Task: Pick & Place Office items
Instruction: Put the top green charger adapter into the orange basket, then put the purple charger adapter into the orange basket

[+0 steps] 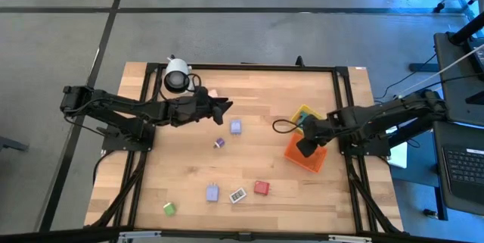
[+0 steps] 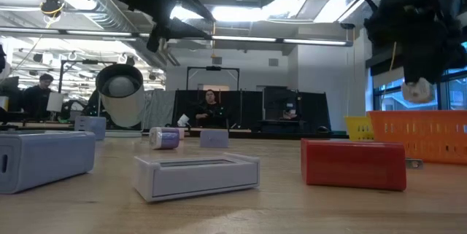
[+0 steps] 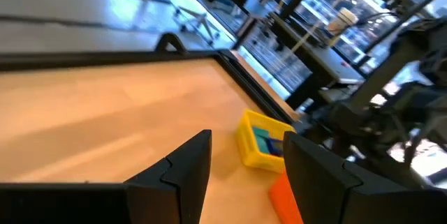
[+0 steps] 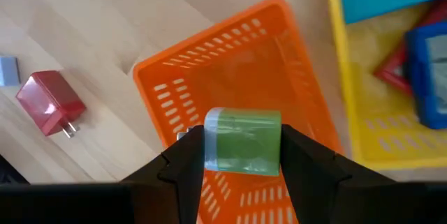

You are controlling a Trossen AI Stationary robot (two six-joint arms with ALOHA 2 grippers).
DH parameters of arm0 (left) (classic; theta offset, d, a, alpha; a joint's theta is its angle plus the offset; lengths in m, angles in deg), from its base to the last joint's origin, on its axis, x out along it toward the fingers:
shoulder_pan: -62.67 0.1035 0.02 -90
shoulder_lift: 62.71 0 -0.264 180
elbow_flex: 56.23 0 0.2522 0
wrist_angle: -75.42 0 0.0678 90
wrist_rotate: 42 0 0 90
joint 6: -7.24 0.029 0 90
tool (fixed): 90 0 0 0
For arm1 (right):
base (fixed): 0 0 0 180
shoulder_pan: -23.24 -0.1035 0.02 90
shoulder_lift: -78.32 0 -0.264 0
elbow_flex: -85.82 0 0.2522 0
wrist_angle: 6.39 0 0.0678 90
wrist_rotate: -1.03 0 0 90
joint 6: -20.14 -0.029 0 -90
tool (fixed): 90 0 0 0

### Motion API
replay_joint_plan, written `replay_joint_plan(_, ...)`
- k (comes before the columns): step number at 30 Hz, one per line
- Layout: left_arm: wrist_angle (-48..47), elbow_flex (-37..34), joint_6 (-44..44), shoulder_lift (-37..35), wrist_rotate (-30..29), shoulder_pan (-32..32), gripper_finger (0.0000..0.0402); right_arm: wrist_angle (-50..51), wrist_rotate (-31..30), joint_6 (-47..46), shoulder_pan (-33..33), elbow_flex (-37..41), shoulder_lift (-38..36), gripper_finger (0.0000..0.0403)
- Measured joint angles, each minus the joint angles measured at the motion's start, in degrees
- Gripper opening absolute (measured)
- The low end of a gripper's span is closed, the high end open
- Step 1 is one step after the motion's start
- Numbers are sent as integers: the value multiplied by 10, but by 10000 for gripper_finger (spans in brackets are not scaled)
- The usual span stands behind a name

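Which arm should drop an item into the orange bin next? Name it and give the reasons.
Right. The right gripper is shut on a green and white piece directly above the orange bin. The left gripper hangs open and empty left of the table's middle, away from the bin.

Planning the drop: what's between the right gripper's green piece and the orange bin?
Nothing: in the right wrist view, the green piece in the right gripper hangs over the orange bin.
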Motion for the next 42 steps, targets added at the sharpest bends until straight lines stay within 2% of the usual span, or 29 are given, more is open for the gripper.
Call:
replay_joint_plan(6, 1, 0, -14, 0, 12, -20, 173, -51, -9, 2, -6, 38, 2, 164)
replay_joint_plan(15, 1, 0, -4, 0, 8, -59, 173, -59, -31, 2, -6, 67, 2, 173)
replay_joint_plan(20, -11, 0, -8, 1, 82, -87, 173, -82, -31, 30, -6, 67, 2, 210)
replay_joint_plan(26, -29, 0, -85, 1, 174, -142, 189, -118, -29, 45, -6, 67, 2, 258)
replay_joint_plan(31, -95, 0, -127, 1, 193, -194, 212, -137, -16, 48, -6, 67, 2, 283)
replay_joint_plan(33, -143, 0, -125, 1, 165, -209, 218, -145, -20, 47, -6, 67, 2, 288)
replay_joint_plan(39, -243, 0, -25, 16, -46, -232, 221, -176, -34, 45, -5, 67, 2, 290)
replay_joint_plan(42, -240, 0, 26, 35, -84, -231, 221, -195, -35, 43, -5, 67, 2, 290)
